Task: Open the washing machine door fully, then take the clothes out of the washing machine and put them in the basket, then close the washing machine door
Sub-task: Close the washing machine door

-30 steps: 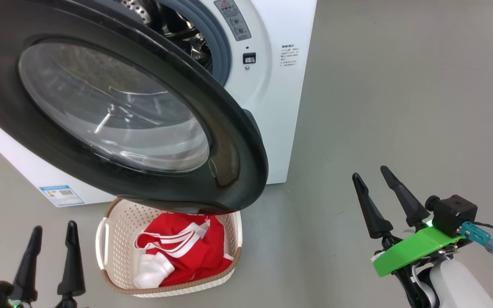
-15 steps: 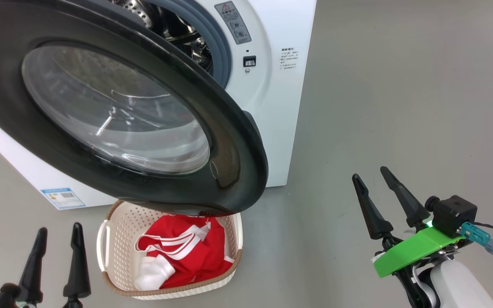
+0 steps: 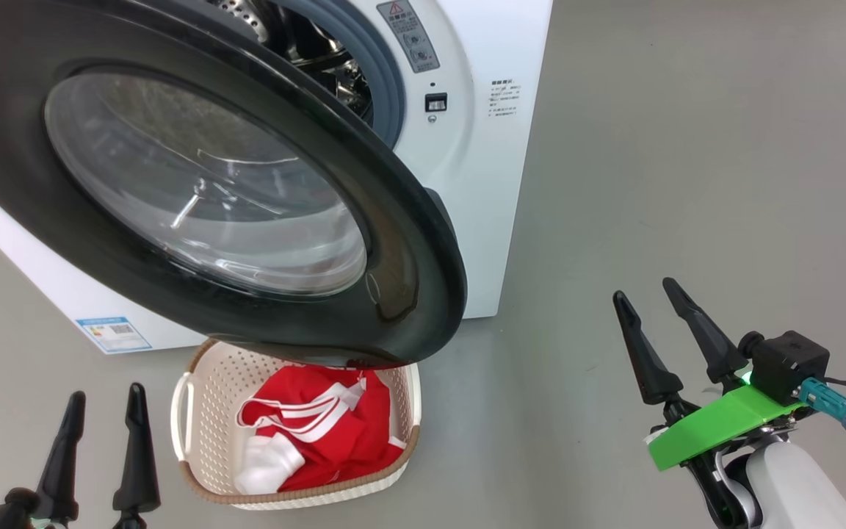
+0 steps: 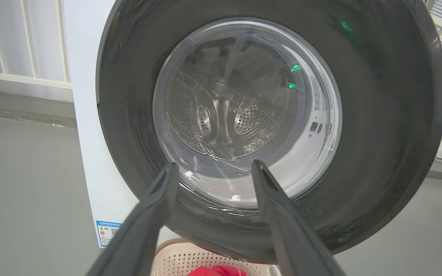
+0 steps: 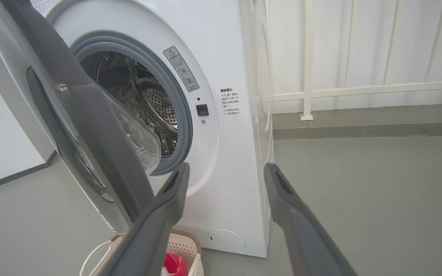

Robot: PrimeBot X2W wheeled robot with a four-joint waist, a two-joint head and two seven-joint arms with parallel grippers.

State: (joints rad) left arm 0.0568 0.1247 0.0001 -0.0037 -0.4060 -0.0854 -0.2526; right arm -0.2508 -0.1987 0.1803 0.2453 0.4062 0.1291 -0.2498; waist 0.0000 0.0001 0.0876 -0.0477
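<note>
Flanking the basket [image 3: 206, 411], left claw [image 3: 107, 392] and right claw [image 3: 644, 289] point upward, both spread wide.

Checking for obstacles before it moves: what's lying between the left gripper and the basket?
Nothing. In the head view, only bare grey floor separates the open left gripper from the basket, which holds the red clothes.

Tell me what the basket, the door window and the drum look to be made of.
The basket: likely moulded plastic, matte cream, evenly perforated, with a brown woven-look rim. The door window: clear and glossy with sharp reflections, probably glass, though clear plastic can't be ruled out. The drum: shiny silvery metal with punched holes, seemingly stainless steel.
</note>
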